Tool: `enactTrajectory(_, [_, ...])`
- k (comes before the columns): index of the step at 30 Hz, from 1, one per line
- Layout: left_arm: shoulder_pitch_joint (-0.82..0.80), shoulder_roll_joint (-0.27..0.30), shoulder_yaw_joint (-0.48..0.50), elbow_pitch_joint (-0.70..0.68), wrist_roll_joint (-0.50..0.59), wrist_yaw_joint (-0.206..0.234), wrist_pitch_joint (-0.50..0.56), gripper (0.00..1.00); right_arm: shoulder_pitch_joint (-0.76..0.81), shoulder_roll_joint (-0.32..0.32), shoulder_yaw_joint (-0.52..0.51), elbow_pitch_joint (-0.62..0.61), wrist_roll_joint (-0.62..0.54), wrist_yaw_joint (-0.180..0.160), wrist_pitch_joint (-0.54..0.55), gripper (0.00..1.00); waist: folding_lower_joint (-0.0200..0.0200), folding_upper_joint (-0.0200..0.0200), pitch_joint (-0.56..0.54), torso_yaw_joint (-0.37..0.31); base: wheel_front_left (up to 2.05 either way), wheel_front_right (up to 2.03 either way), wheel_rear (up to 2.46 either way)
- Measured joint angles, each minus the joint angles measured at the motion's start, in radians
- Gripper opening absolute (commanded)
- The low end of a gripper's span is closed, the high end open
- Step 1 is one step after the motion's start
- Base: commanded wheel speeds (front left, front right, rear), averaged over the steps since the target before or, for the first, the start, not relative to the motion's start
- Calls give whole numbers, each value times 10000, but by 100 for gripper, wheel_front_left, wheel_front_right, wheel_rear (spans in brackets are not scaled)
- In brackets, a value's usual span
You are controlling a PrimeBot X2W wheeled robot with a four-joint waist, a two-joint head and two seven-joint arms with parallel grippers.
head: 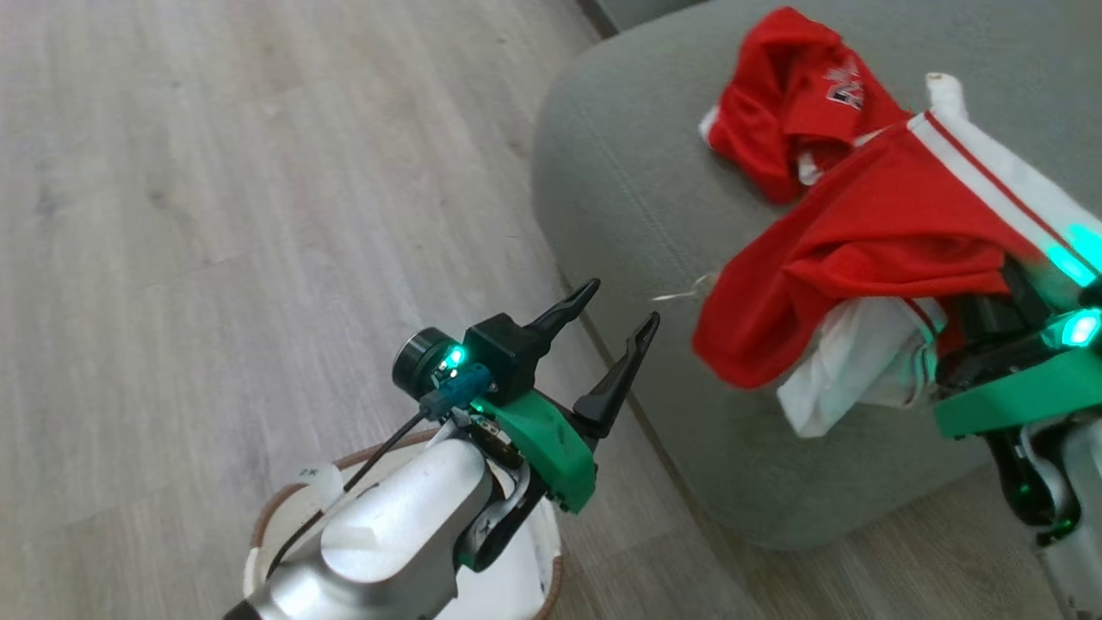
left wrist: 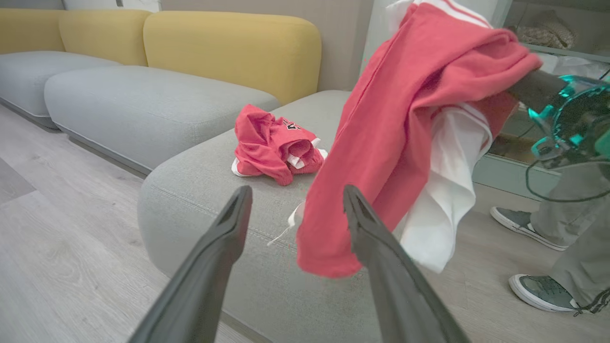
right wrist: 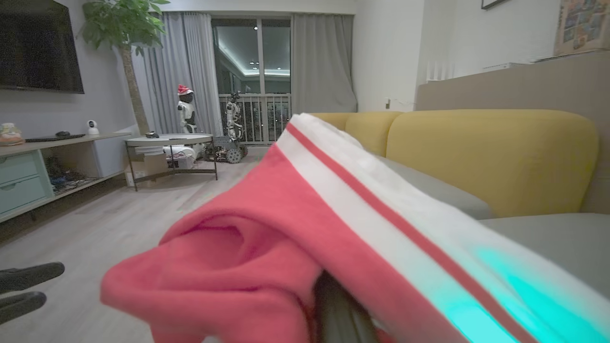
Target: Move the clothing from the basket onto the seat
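Clothing (head: 796, 95): one red piece lying on the seat (head: 637, 189), another hanging from the clamped-shut right gripper (right wrist: 333, 309) over the seat's near edge. Left gripper (head: 624, 301) spread wide, empty, above open floor (head: 215, 215) just left. Basket (head: 275, 508) near left, inside mostly hidden by the arm.

Soft, even light, faint shadows. A teal glow (right wrist: 514, 286) tints the clothing (right wrist: 267, 238) lying over the right tool (right wrist: 336, 309), blurred so close; wrist views bow at edges.

Head looks down, left wrist level; both share seat (head: 620, 189), seemingly close.
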Motion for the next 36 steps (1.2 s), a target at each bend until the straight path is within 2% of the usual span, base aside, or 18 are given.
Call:
enactTrajectory(8, [-73,-127,36,351,88,-12,-92,100,182,52,-443,-349,0,0,0,0,0,0,291,-806,0,0,0])
enactTrajectory(17, [-322,-251,65,556,155,-29,-98,100,-87,-19,-681,-328,186,0,0,0,0,0,697,-966,0,0,0])
enactTrajectory(28, [-1235,-500,-25,888,408,-17,-13,100,-2952,-725,-1095,1490,1101,0,-2,0,1,0,1840,-630,0,0,0])
enactTrajectory(36, [-2101,-633,-178,1072,646,90,274,100,-5012,-1703,-1267,3567,1755,0,-2,0,2,0,3047,-164,0,0,0])
